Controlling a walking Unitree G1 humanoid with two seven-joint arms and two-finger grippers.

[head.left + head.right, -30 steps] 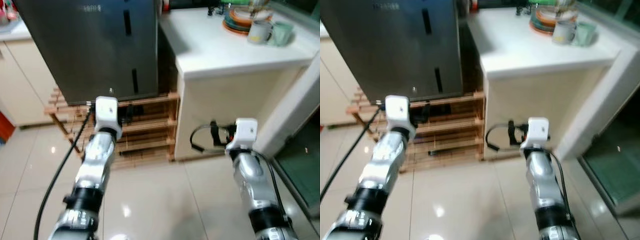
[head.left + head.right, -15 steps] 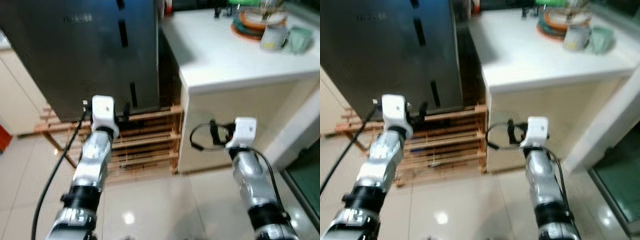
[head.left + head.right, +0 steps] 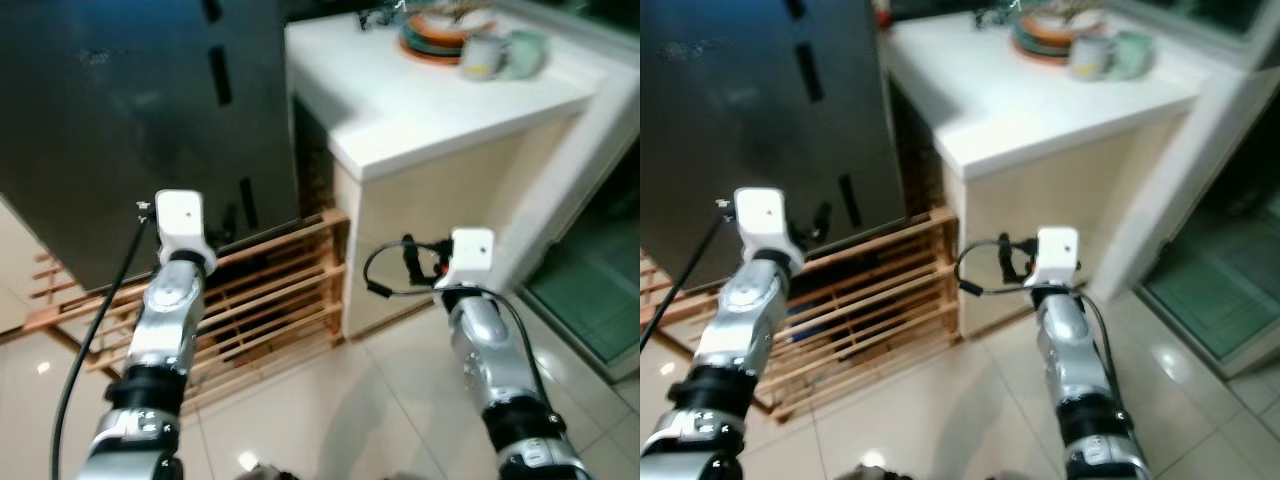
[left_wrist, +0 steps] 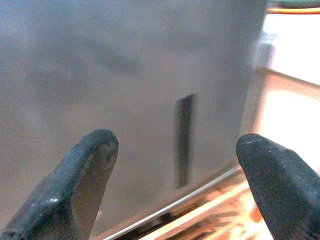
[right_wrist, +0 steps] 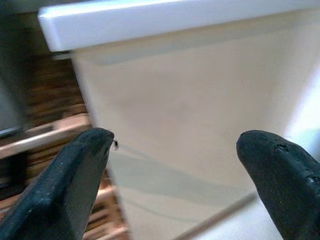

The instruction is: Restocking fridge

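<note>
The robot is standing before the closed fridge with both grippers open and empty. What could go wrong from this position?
1. The fridge stands on a slatted wooden rack; the left gripper, close to the door, might snag between the slats.
2. The right gripper points at the white counter's side panel and might bump it if the robot steps forward.
3. Plates and mugs sit by the counter's far edge; a bump could shake them.

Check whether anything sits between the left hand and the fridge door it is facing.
Nothing visible does. The left hand, fingers apart and empty, points straight at the dark fridge door with open air between them.
</note>
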